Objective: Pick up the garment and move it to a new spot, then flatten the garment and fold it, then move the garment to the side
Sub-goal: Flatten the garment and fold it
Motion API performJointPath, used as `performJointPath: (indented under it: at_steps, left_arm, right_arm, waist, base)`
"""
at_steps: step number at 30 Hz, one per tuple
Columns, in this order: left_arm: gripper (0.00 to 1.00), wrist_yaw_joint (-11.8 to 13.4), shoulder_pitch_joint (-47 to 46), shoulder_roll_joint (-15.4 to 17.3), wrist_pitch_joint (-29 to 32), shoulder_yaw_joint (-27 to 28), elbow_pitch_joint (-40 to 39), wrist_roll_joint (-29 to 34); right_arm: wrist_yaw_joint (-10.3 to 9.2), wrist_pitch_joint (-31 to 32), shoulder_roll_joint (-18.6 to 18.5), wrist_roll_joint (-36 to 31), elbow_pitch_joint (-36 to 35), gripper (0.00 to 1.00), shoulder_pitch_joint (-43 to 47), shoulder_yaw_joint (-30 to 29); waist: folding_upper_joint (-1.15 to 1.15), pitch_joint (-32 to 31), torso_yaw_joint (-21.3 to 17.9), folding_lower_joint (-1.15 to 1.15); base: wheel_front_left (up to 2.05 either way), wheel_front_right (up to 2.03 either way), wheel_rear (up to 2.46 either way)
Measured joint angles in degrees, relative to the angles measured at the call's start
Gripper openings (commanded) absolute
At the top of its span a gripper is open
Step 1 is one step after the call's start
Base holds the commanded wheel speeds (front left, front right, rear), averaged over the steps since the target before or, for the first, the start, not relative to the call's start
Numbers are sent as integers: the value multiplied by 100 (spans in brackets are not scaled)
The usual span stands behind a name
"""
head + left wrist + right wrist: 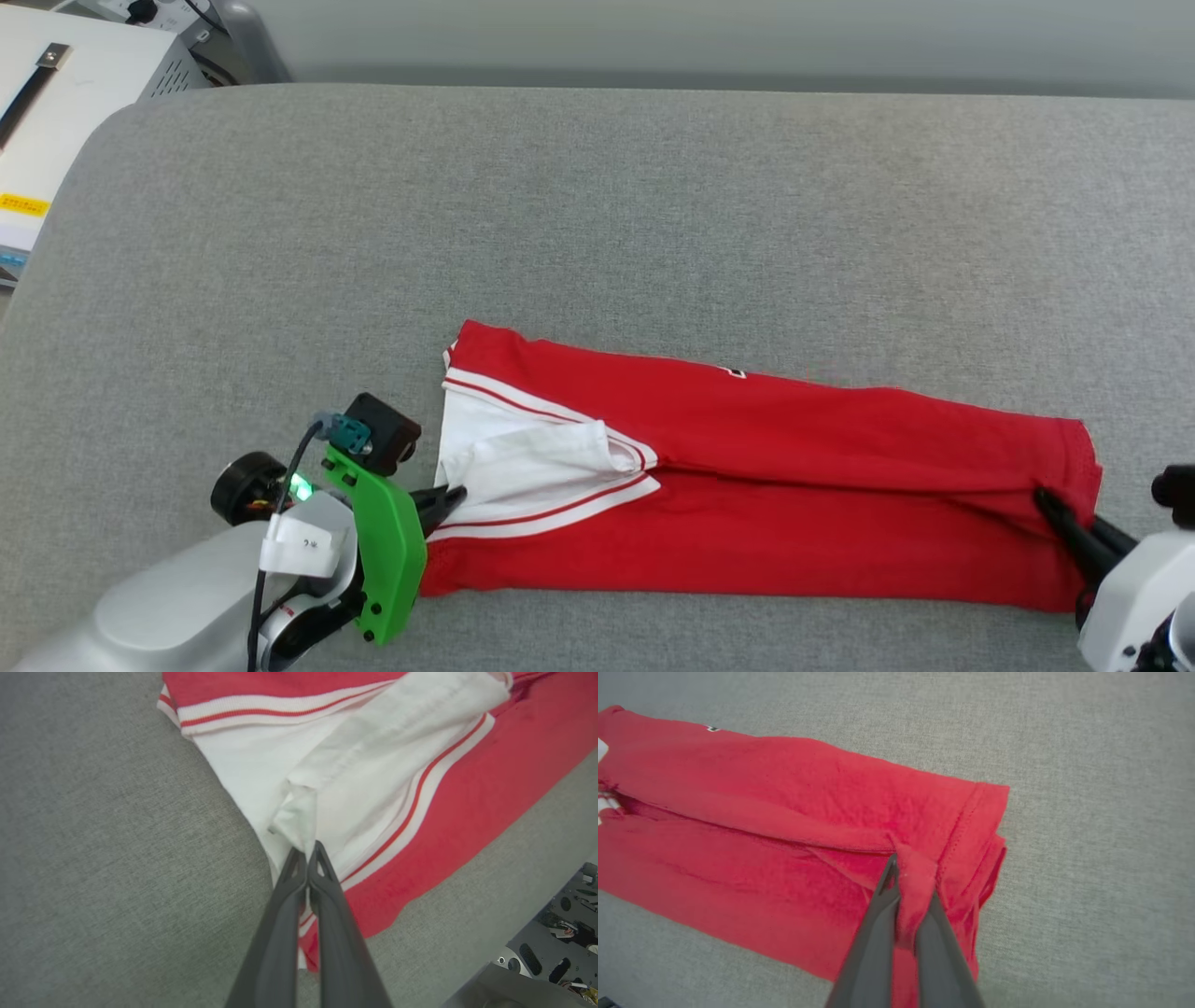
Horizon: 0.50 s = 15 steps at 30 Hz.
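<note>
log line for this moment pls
garment: long folded strip on grey surface | left gripper: shut on its white end | right gripper: shut on its red end

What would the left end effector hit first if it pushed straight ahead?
The white sleeve of the garment: the left end effector is shut on a pinch of it, and more sleeve lies right ahead.

The left hand is pinching a white fold of the garment, fingers pressing together, while the red fabric is lying toward two o'clock across the grey table.
</note>
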Motion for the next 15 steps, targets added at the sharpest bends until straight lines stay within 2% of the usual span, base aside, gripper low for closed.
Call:
performJointPath:
  at_steps: [5,6,7,8,9,15]
  left_arm:
    - [0,-1,144,-107,-151,2,277,3]
    - [3,-1,164,-152,-188,1,331,3]
    - [43,0,172,-186,-227,4,374,4]
    - [100,12,182,-215,-304,10,425,21]
    - [100,58,193,-231,-416,23,461,49]
    - [100,487,338,-192,-1265,314,441,272]
  right_arm:
    - [0,131,244,-54,-22,0,275,-187]
    - [0,140,276,-64,-10,0,276,-201]
    - [0,144,299,-64,0,22,276,-214]
    - [0,168,323,-65,10,94,275,-221]
    - [0,183,346,-64,8,100,275,-227]
    - [0,180,385,237,-296,100,277,-410]
  waist:
    - [0,72,6,0]
    - [0,83,4,0]
    - [0,85,3,0]
    - [0,80,-2,0]
    - [0,69,-8,0]
    - [0,-91,-24,0]
  base:
    - [0,0,0]
    - [0,0,0]
    - [0,0,0]
    - [0,0,0]
    - [0,0,0]
    - [0,0,0]
